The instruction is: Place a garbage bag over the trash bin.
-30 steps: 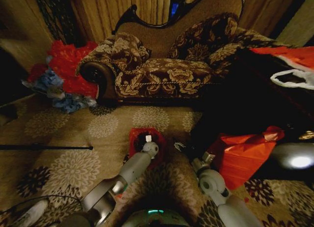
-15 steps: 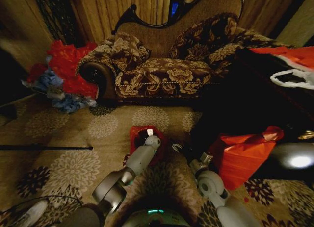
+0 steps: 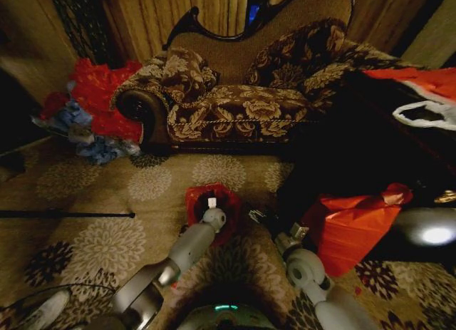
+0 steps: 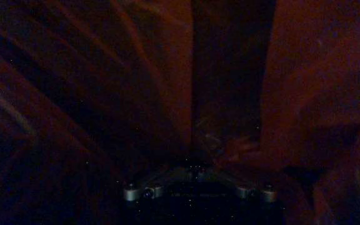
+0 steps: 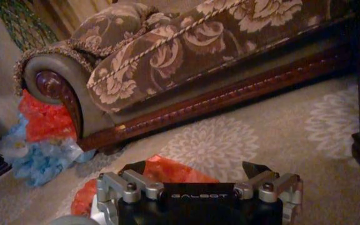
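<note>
1. Left gripper fingers: shut, buried in dark red plastic in its wrist view.
2. Right gripper fingers spread, nothing between them, low over the carpet.
3. We see the garbage bag draped over the trash bin on the carpet, near centre, before the sofa.
4. Left gripper is reaching down into the bin mouth.

overall: pretty dim, warm brownish indoor light
glare: bright white blown-out spot at the head view's right edge
left wrist view: nearly black, just murky dark red folds, grainy
right wrist view: sofa lit softly, a bit soft-focus
head view edges: bent and smeared, corners dark
</note>
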Motion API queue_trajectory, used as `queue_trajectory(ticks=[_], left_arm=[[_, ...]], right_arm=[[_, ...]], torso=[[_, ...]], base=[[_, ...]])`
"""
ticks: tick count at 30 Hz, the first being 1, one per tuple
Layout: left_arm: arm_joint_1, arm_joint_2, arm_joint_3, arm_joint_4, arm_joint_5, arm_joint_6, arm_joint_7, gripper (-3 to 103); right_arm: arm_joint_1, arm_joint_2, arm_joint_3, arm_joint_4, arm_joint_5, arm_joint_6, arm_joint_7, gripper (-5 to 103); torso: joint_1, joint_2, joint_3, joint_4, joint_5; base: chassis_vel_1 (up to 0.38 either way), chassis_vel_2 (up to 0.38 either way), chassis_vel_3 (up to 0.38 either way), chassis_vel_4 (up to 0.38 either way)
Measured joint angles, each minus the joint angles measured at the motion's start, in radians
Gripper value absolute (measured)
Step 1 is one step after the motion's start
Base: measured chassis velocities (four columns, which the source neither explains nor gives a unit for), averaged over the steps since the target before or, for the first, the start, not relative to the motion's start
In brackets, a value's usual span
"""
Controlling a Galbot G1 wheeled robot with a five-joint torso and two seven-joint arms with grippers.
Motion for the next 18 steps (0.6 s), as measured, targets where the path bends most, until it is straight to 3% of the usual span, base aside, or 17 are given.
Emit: queue_trajectory(ticks=[6, 10, 13, 18], left_arm=[[-0.037, -0.033, -0.022, 0.05, 0.019, -0.039, 0.022, 0], [-0.06, -0.04, -0.043, 0.06, 0.034, -0.091, 0.071, 0], [-0.056, -0.014, -0.055, 0.019, 0.028, -0.145, 0.139, 0], [-0.025, 0.039, -0.059, -0.052, -0.009, -0.168, 0.188, 0]], right_arm=[[0.01, 0.002, -0.007, 0.005, -0.001, -0.001, 0.007, 100], [0.005, -0.005, -0.008, 0.012, 0.0, -0.002, 0.012, 100], [0.001, -0.01, -0.007, 0.018, 0.0, -0.003, 0.023, 100], [0.0, -0.014, -0.008, 0.029, 0.003, -0.007, 0.036, 100]], torso=[[0.0, 0.0, 0.0, 0.0, 0.0], [0.0, 0.0, 0.0, -0.0001, -0.0001], [0.0, 0.0, 0.0, -0.0002, -0.0001], [0.0, 0.0, 0.0, -0.0001, -0.0003]], base=[[0.0, 0.0, 0.0, 0.0], [0.0, 0.0, 0.0, 0.0], [0.0, 0.0, 0.0, 0.0], [0.0, 0.0, 0.0, 0.0]])
